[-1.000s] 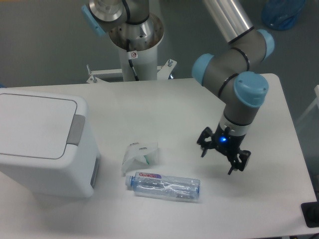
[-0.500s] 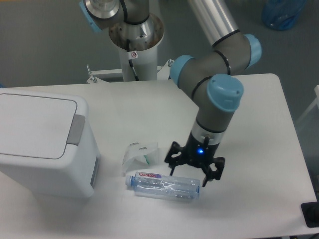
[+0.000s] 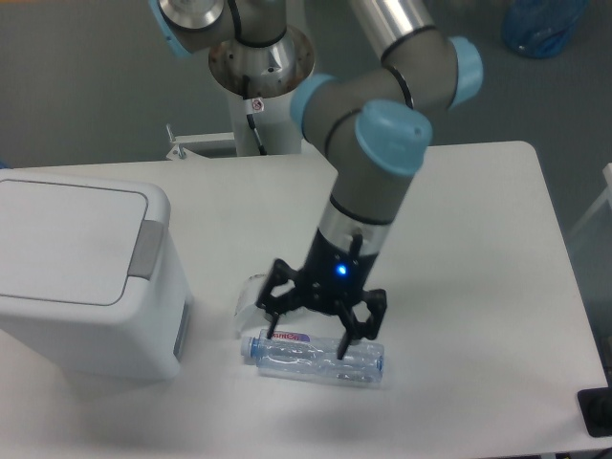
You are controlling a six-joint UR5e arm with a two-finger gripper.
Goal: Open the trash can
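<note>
White tabletop fills most of what I see, with a grey floor behind it and the arm's pedestal at the back edge. From where I stand the gripper [image 3: 321, 317] hangs with its fingers spread and nothing between them, high above the table and a clear plastic bottle [image 3: 316, 358] lying on its side; a small crumpled clear wrapper [image 3: 251, 293] peeks out just left of the fingers. Further left, well apart from the gripper, the trash can [image 3: 86, 273] sits at the table's left edge, lid flat and closed, its grey push tab [image 3: 146, 250] on the rim facing the arm. I judge the bin to be stiff, light, hollow plastic with smooth sides that would slide if shoved sideways, so the place to act is that tab, pressed straight down rather than gripped. Compared with a second ago, the arm has swept from the right side of the table leftward, and the wrapper is now partly hidden behind it.
</note>
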